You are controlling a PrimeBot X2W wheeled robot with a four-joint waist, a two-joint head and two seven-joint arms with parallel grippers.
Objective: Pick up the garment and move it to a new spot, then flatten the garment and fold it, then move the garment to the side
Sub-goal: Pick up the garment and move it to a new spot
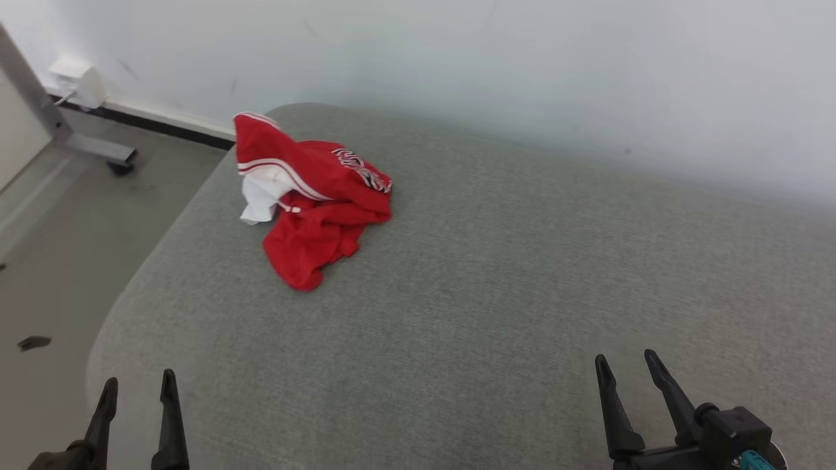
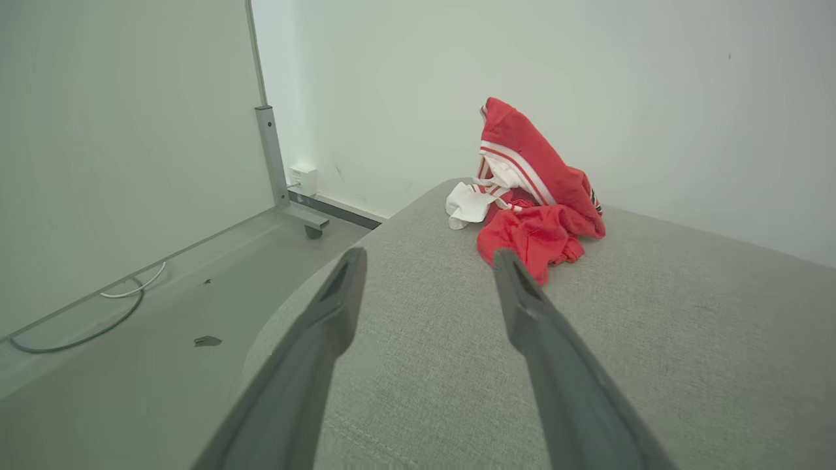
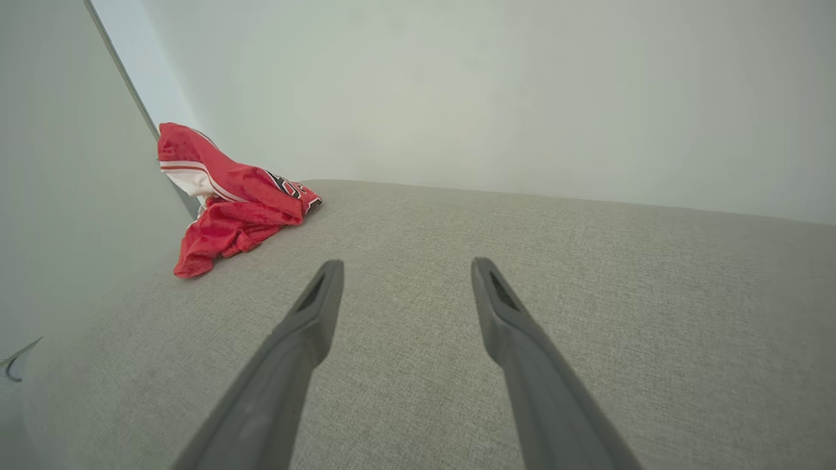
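Red and white, the crumpled garment (image 1: 313, 202) lies far left on the grey padded top (image 1: 490, 294) from our head, from our left wrist the left pincer (image 2: 429, 252) gapes empty short of it, and from our right wrist the right pincer (image 3: 406, 262) gapes empty too.

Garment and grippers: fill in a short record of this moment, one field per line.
garment: red with white trim, crumpled in a heap, neither flattened nor folded
place: far left part of the grey cushion, close to the wall
left gripper: open, holding nothing, well short of the garment
right gripper: open, holding nothing, farther from the garment than the left one
task stage: pick-up not yet begun
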